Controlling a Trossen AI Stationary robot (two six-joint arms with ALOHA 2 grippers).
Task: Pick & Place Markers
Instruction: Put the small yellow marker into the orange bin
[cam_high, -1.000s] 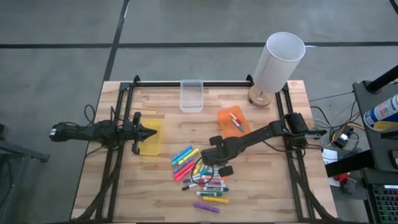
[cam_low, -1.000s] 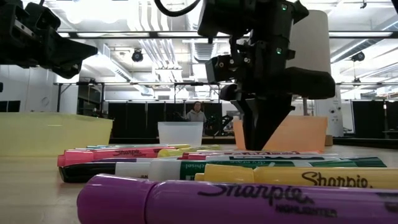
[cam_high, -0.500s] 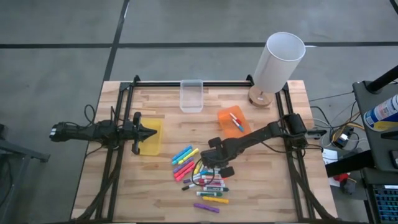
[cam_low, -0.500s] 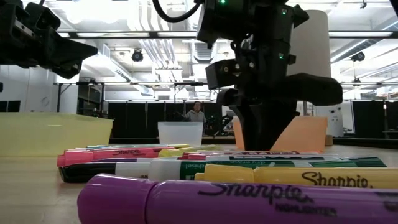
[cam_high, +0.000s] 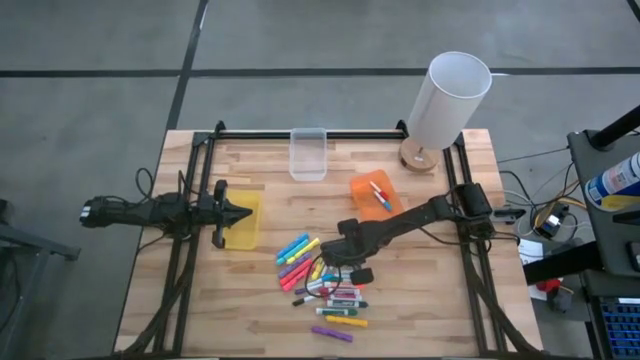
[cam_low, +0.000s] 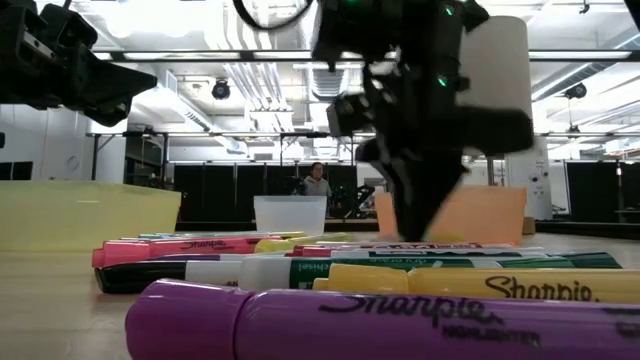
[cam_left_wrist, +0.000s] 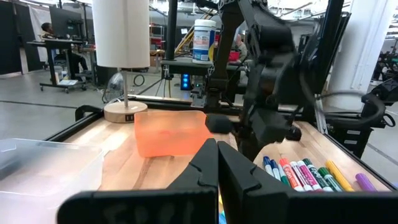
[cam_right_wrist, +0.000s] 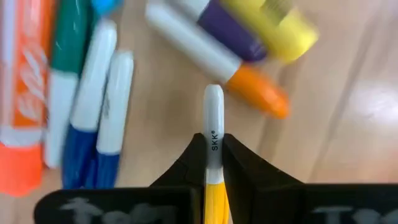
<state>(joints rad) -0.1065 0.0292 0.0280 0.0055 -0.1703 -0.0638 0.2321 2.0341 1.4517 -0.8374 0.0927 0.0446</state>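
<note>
The markers (cam_high: 325, 285) lie in a loose pile on the near middle of the table: chunky highlighters and slim white-barrelled pens. In the low view the markers (cam_low: 400, 270) lie flat in rows. My right gripper (cam_high: 345, 260) stands low over the pile's far edge, pointing down, shut on a slim white marker with a yellow part (cam_right_wrist: 213, 118). Other markers (cam_right_wrist: 93, 93) lie on the wood just below it. My left gripper (cam_high: 245, 214) waits, shut, over the yellow bin (cam_high: 240, 228) at the table's left; in the left wrist view its fingers (cam_left_wrist: 217, 158) are closed together. My right gripper pinches the slim marker between its two fingers, about where the white barrel (cam_right_wrist: 213, 142) meets the yellow part. The fingers come from above and close across the marker. Its white end (cam_right_wrist: 213, 96) sticks out from between the fingers; whether it touches the wood, I cannot tell.
An orange bin (cam_high: 377, 196) holding a few markers sits just beyond the right gripper. A clear bin (cam_high: 308, 153) stands at the far middle, and a white cylinder on a wooden foot (cam_high: 447, 100) at the far right corner. Bare wood lies at the near left.
My right gripper has stayed over the pile's far edge, dipped a little toward the markers and come back up; it shows blurred in the low view now. The pile and my left gripper have kept still.
</note>
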